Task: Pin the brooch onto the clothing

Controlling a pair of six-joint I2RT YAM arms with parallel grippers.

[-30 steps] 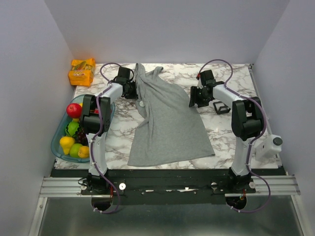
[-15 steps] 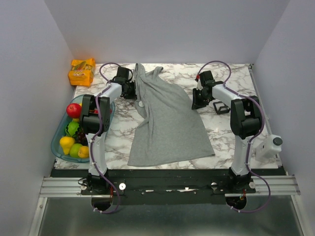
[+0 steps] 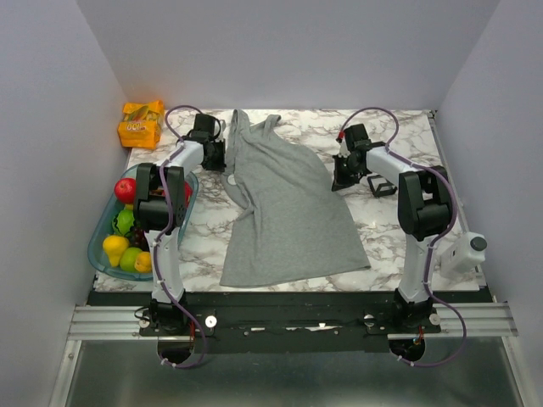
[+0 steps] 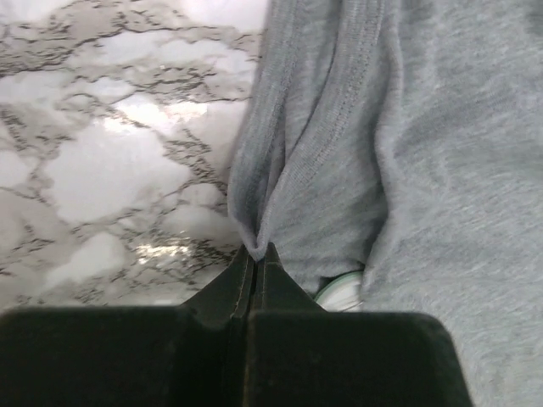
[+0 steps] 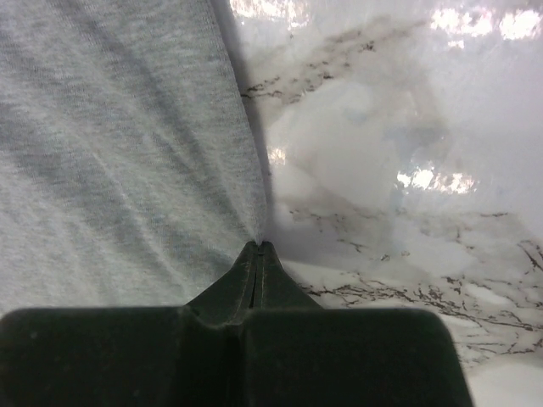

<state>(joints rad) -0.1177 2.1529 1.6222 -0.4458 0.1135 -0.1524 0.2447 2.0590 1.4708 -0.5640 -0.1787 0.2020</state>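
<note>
The clothing (image 3: pixel 288 212), a light-grey tank top, lies stretched down the middle of the marble table (image 3: pixel 399 136). My left gripper (image 3: pixel 219 157) is at its upper left edge, shut on a pinched fold of the grey knit (image 4: pixel 257 252). Just right of those jaws a small round disc with a green rim, the brooch (image 4: pixel 344 290), peeks out from under the fabric. From above it shows as a pale dot (image 3: pixel 231 180). My right gripper (image 3: pixel 338 180) is at the cloth's right edge, shut on the hem (image 5: pixel 259 246), with the clothing (image 5: pixel 110 127) to its left.
A blue tray (image 3: pixel 100 248) of fruit sits on the table's left side. An orange snack pack (image 3: pixel 140 123) lies at the back left corner. A small black frame (image 3: pixel 382 185) stands right of my right gripper. A white bottle (image 3: pixel 468 251) is at the near right.
My right gripper has moved to the cloth's right edge and shut on it. My left gripper has drawn the left edge further left, and the pale disc shifted left with it.
</note>
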